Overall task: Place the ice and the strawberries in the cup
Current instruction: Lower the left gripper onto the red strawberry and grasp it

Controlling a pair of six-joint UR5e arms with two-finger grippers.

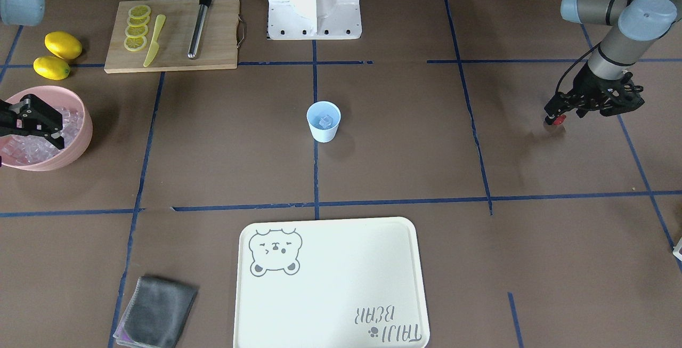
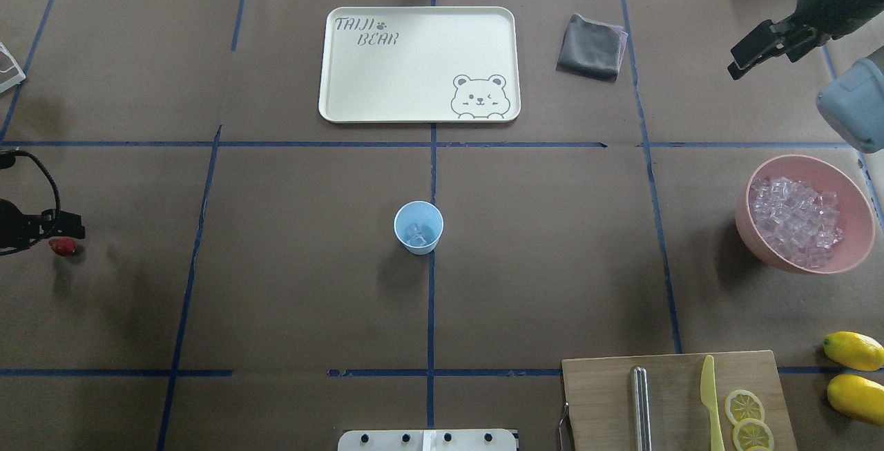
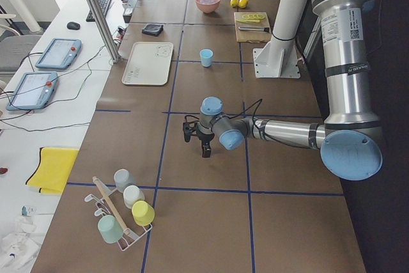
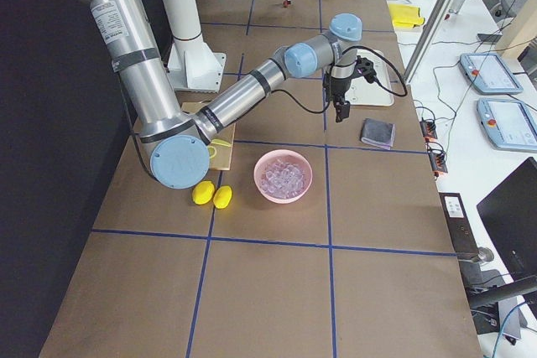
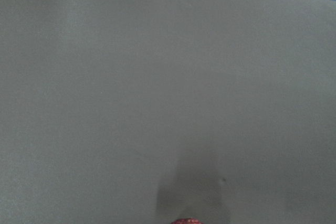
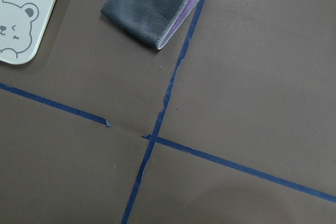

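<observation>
Count as follows. One cup, pale blue. One strawberry. One pink bowl. Ice heaped in the bowl, too many cubes to count; a few more in the cup, exact number not legible. Two whole lemons. Four lemon slices. One cutting board. One yellow knife. One metal rod. One tray. One grey cloth. Two robot arms. One rack with four small cups. Two tablets. One yellow cloth.

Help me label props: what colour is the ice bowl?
The bowl is pink, clearest in overhead exterior.
</observation>
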